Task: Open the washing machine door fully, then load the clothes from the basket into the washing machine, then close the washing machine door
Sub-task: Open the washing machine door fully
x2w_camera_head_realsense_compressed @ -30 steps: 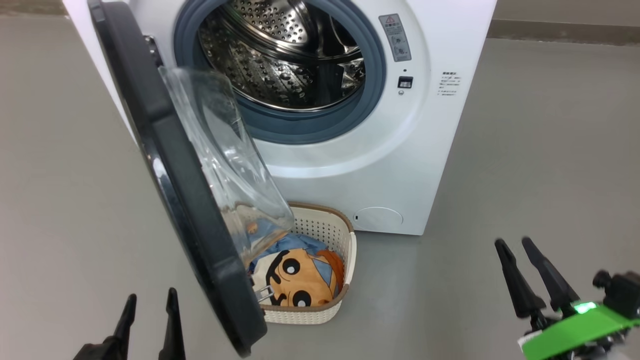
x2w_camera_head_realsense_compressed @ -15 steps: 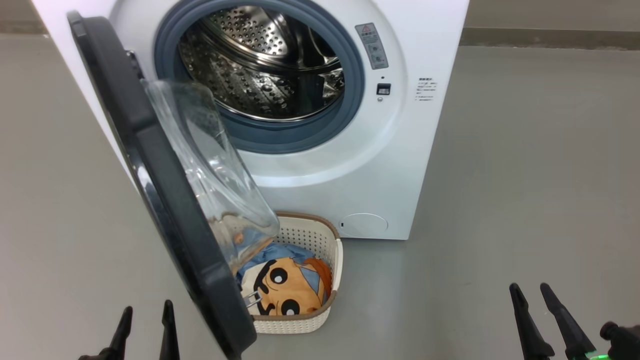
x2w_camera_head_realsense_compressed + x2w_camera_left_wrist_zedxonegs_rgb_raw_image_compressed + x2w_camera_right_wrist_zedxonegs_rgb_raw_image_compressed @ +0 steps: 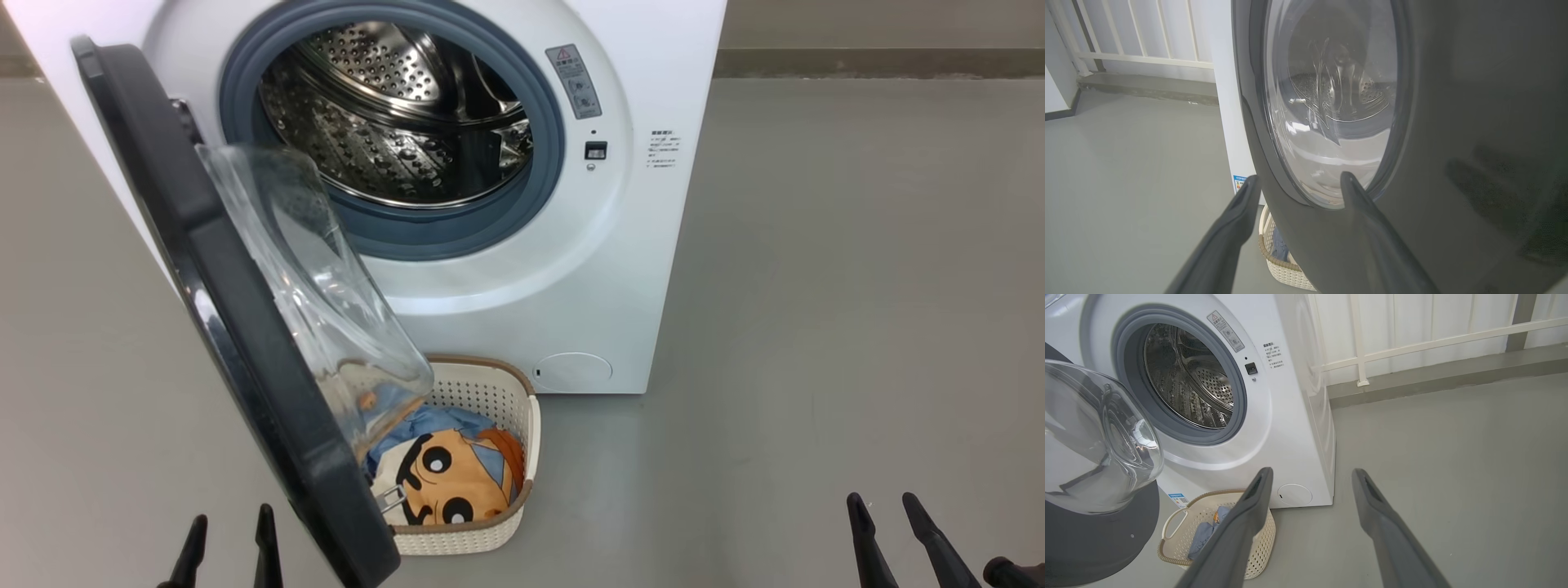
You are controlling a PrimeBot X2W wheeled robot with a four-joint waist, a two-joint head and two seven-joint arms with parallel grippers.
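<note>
The white washing machine stands ahead with its steel drum bare. Its door, a black ring with a bulging glass window, hangs swung out to the left. Below it the cream basket sits on the floor against the washer, partly covered by the door. In it lie the clothes, a tan cartoon face over light-blue fabric. My left gripper is open just outside the door's outer face. My right gripper is open, low at the right, empty.
Grey floor spreads wide to the right of the washer. A white railing and a low grey kerb run along the wall behind it. The open door stands between my left gripper and the basket.
The head camera has swung right and slightly up, so washer and basket sit further left. My right gripper has sunk low; its green wrist part has left the picture. Both grippers stay open.
</note>
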